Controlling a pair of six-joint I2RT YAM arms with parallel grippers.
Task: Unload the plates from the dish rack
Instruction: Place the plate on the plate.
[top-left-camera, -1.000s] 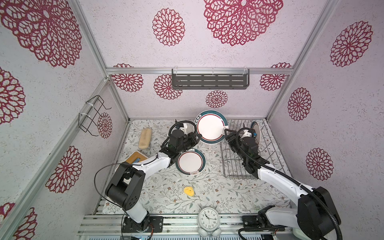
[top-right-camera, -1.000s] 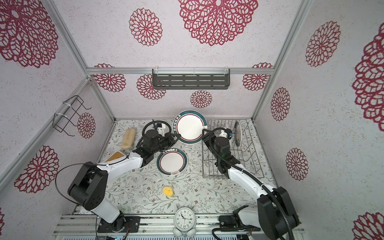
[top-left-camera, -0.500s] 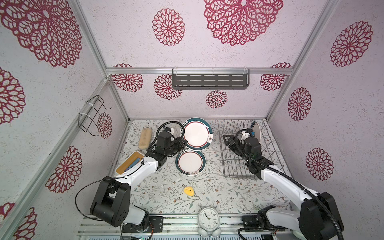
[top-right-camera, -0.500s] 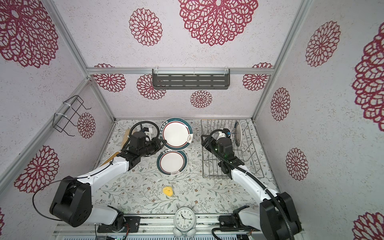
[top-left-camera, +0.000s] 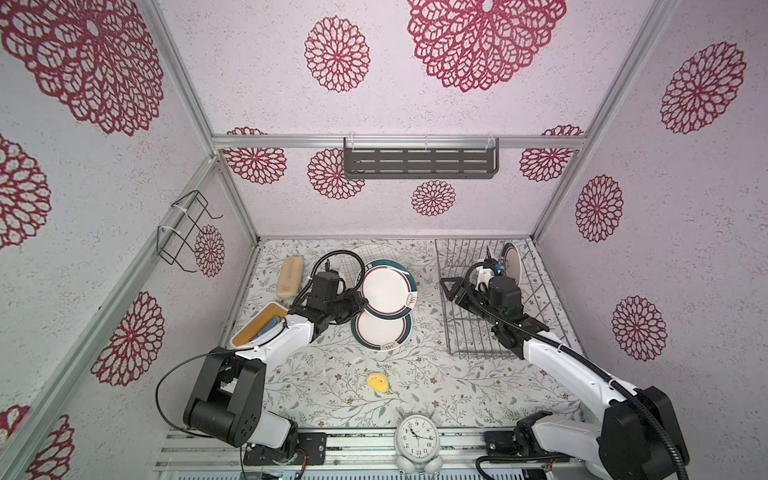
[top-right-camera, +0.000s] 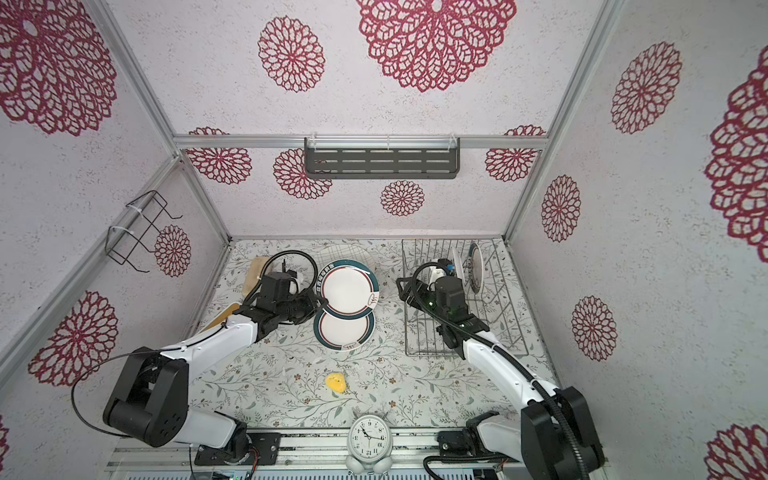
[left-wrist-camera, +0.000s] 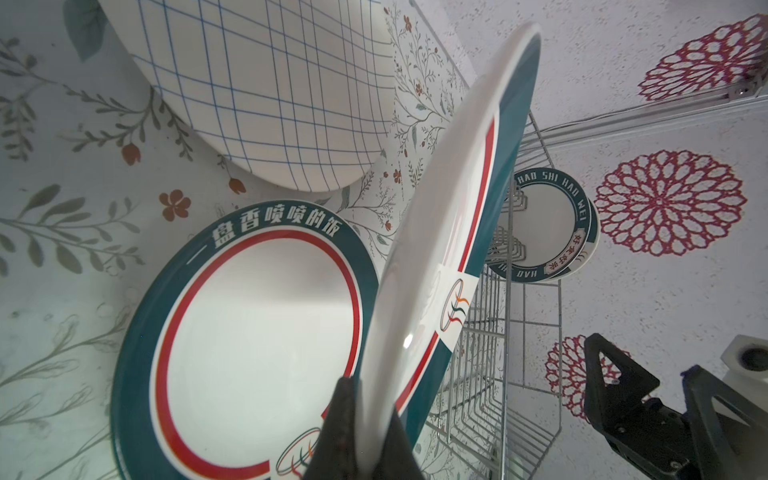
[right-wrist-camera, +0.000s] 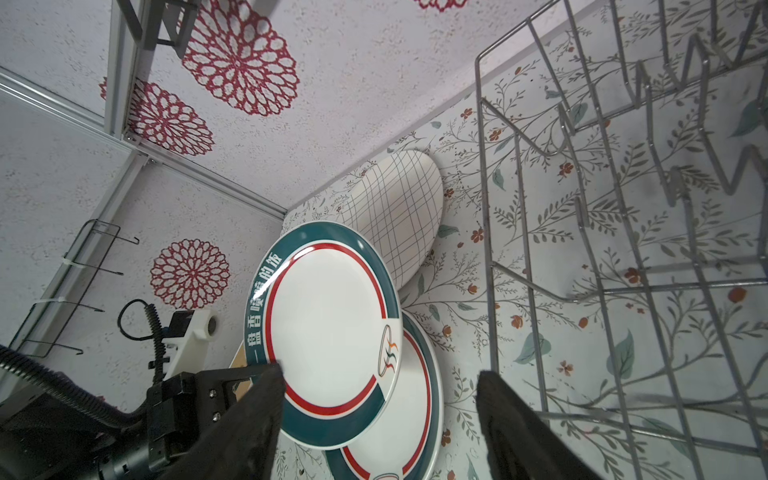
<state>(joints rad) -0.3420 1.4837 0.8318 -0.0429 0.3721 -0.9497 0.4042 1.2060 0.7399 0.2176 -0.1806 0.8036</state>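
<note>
**Floral-patterned worktop** (top-left-camera: 436, 386) carries the silver-grey rectangular wire dish rack (top-left-camera: 461, 328) at its far right.

**Grid plate** (top-left-camera: 376, 252): a large round cream ceramic plate with dark grid lines. It lies flat at far centre, left of the dish rack.

**Carried plate** (top-left-camera: 386, 289): a white round ceramic plate with a teal-and-red rim and lettering. It is raised and tilted. In both top views it overlaps the flat plate (top-left-camera: 380, 334), a like-patterned plate lying on the worktop just nearer.

**Rack plates** (top-right-camera: 476, 266): apparently two smaller teal-rimmed white plates, standing upright between tines at the rack's far right.

**Left pincer** (top-left-camera: 360, 306): clamped on the carried plate's left rim, one pad on each face.

**Right pincer** (right-wrist-camera: 380, 374): jaws wide apart and empty, above the rack's left edge.

**Step in hand, as judged:** setting down the carried plate, probably onto the flat plate, while the right arm is free for the next pick.

**Next move:** the carried plate needs levelling and a square descent before release, so that rim does not strike rim. The right pincer must then turn toward the rack plates and straddle one upright rim, clear of the tines.
</note>
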